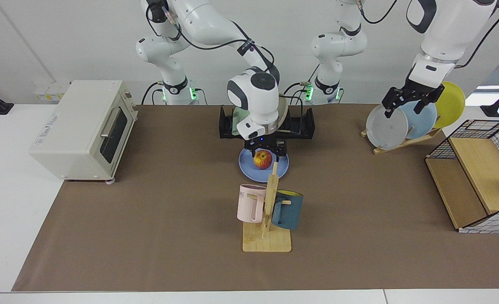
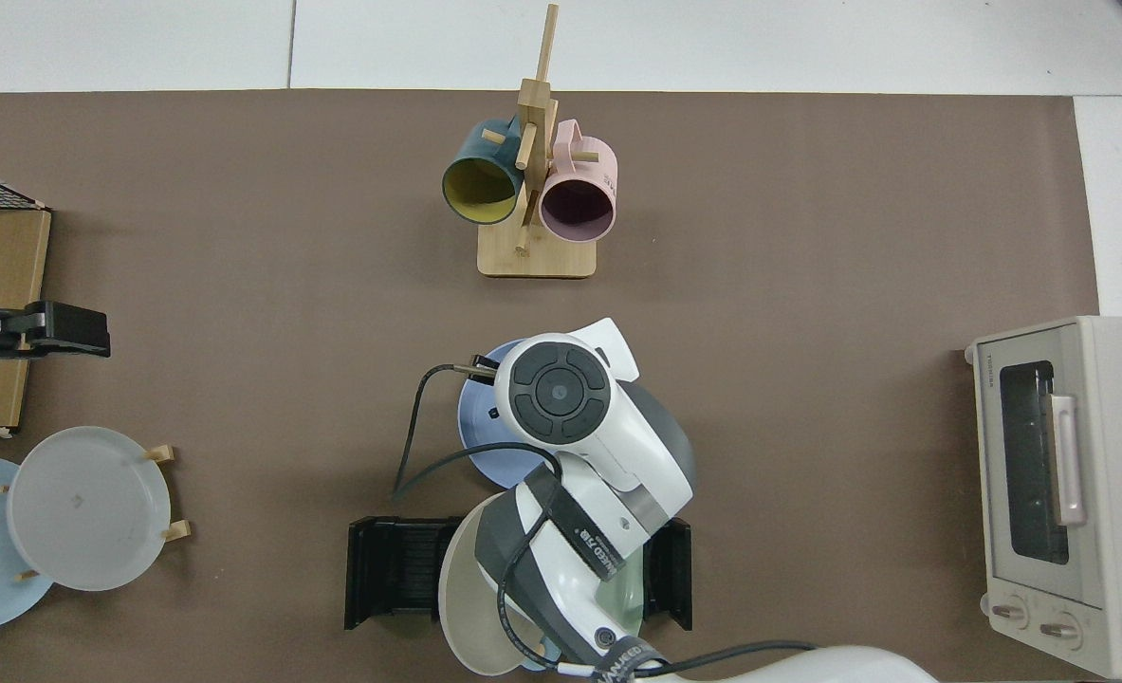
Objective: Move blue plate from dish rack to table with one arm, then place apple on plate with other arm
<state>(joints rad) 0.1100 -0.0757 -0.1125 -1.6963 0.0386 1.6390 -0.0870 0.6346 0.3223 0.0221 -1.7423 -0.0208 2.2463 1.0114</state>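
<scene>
Here the apple [image 1: 263, 159] rests on the blue plate [image 1: 249, 168], directly beneath the right gripper [image 1: 265, 148], whose fingers stand spread and clear of the fruit, evidently to free it. The left gripper [image 1: 408, 101], also open, waits far aside.

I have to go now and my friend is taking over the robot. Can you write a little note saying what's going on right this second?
Right gripper: open, just above the apple, not touching it.
Left gripper: open, waiting up by the wooden plate stand.
The blue plate lies flat on the table in front of the dish rack, with the apple sitting on it.
Done: plate moved, apple placed.
Left: pull the right arm away.
</scene>
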